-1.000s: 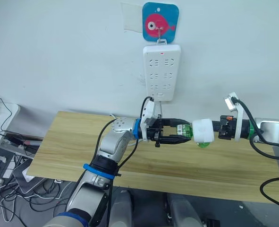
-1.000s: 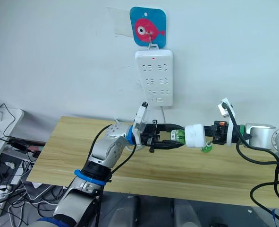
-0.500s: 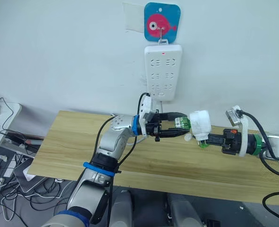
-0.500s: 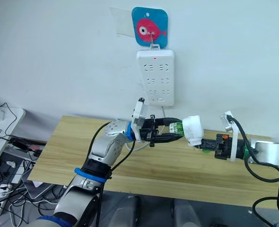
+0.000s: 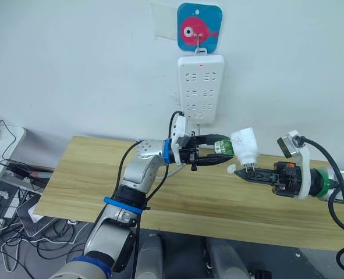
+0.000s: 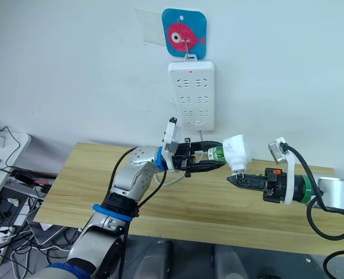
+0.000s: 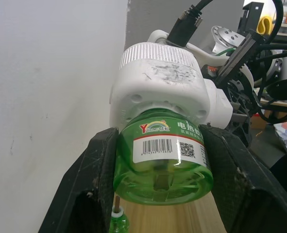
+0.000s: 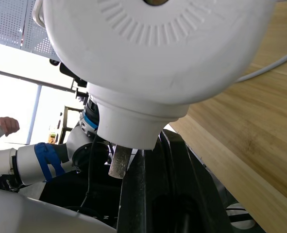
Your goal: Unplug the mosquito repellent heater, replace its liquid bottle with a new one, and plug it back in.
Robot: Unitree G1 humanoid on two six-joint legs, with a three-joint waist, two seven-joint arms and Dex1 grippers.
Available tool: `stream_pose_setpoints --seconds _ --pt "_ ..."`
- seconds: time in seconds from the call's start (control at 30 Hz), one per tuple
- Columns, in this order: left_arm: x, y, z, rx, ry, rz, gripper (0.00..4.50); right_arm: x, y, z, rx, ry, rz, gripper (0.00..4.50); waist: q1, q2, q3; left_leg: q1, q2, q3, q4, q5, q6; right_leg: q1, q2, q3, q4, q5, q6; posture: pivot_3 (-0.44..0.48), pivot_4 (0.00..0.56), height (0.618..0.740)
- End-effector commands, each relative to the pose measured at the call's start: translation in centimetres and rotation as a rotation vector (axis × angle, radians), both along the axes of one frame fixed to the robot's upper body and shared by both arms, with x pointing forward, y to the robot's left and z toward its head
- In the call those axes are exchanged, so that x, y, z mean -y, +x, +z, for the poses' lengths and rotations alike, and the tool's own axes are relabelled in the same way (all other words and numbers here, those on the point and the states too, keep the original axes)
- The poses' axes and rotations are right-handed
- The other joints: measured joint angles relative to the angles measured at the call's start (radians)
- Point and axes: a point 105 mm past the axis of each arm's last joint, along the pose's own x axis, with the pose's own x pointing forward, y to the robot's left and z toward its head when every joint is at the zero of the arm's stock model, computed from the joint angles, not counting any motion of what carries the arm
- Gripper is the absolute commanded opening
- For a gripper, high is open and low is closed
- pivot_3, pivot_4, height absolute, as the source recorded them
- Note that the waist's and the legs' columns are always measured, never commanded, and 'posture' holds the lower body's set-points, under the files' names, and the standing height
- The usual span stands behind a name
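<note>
Head views: mid-frame above the wooden table (image 5: 102, 174), the left gripper (image 5: 215, 156) clamps a green liquid bottle (image 5: 221, 147) joined to the white mosquito repellent heater (image 5: 245, 146). The right gripper (image 5: 241, 172) points at the heater's prongs from lower right, perhaps pinching them; I cannot tell.

Left wrist view: black fingers (image 7: 97, 170) squeeze the bottle.

Right wrist view: the heater spans the top.

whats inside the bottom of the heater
The neck of the green liquid bottle goes up into the mosquito repellent heater, with the left gripper clamping the bottle's body. The neck and wick are hidden inside the housing.
</note>
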Motion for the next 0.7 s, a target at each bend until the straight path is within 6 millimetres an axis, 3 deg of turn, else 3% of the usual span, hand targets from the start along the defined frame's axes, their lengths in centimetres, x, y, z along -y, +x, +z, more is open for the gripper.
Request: stream_pose_setpoints --seconds 0.03,0.17,0.27,0.4,0.47,0.53,0.6,0.7 --pt "0.7 -0.3 -0.7 -0.020 0.038 -0.007 2.24 -0.9 -1.8 1.3 0.058 -0.005 0.091 0.03 0.000 0.000 0.000 0.000 0.000 0.000 0.000 0.000 0.000 0.000 0.000 0.000 0.000 0.000 0.000 -0.021 0.209 0.740" --pt "0.1 -0.6 -0.2 -0.088 0.015 -0.046 2.24 1.2 -1.3 -1.1 0.176 -0.263 0.034 0.03 0.000 0.000 0.000 0.000 0.000 0.000 0.000 0.000 0.000 0.000 0.000 0.000 0.000 0.000 0.000 -0.018 0.215 0.740" --pt "-0.4 -0.7 0.1 -0.185 0.013 -0.084 2.24 2.8 -1.1 -2.3 0.336 -0.437 0.067 0.90 0.000 0.000 0.000 0.000 0.000 -0.001 0.000 0.000 0.000 0.000 0.000 -0.001 0.000 0.000 0.000 -0.018 0.215 0.740" --pt "-2.0 -0.7 -0.1 -0.445 0.063 -0.156 2.24 5.2 -1.6 -3.4 0.631 -0.625 0.217 2.36 -0.001 0.000 0.000 0.000 0.000 -0.001 0.001 0.000 0.000 0.000 0.001 -0.002 0.000 0.000 0.000 -0.019 0.218 0.740" --pt "-3.0 -0.9 -0.3 -0.586 0.099 -0.207 2.24 5.9 -0.2 -2.7 0.894 -0.702 0.205 3.03 -0.005 0.000 0.000 0.001 0.000 -0.001 0.000 0.000 0.000 0.000 0.001 -0.002 0.000 0.000 0.000 -0.019 0.218 0.740" --pt "-3.9 -1.0 -0.3 -0.697 0.122 -0.245 2.24 5.9 0.7 -1.9 1.118 -0.743 0.215 3.77 -0.012 0.000 0.000 0.001 0.001 -0.001 0.001 0.001 -0.002 0.000 0.002 -0.001 0.001 0.000 0.000 -0.026 0.218 0.740" --pt "-4.4 -1.0 -0.2 -0.772 0.136 -0.266 2.24 5.2 0.8 -1.3 1.227 -0.720 0.232 4.48 -0.015 0.000 0.000 0.002 0.000 0.000 0.001 0.002 -0.004 0.000 0.001 0.000 0.003 0.000 0.000 -0.026 0.218 0.740" --pt "-5.1 -1.3 -0.4 -0.862 0.170 -0.305 2.24 3.1 0.4 -0.6 1.363 -0.642 0.279 4.48 -0.021 0.000 0.000 0.004 0.000 -0.001 0.000 0.004 -0.007 0.000 0.001 0.000 0.005 0.000 0.000 -0.032 0.217 0.740"
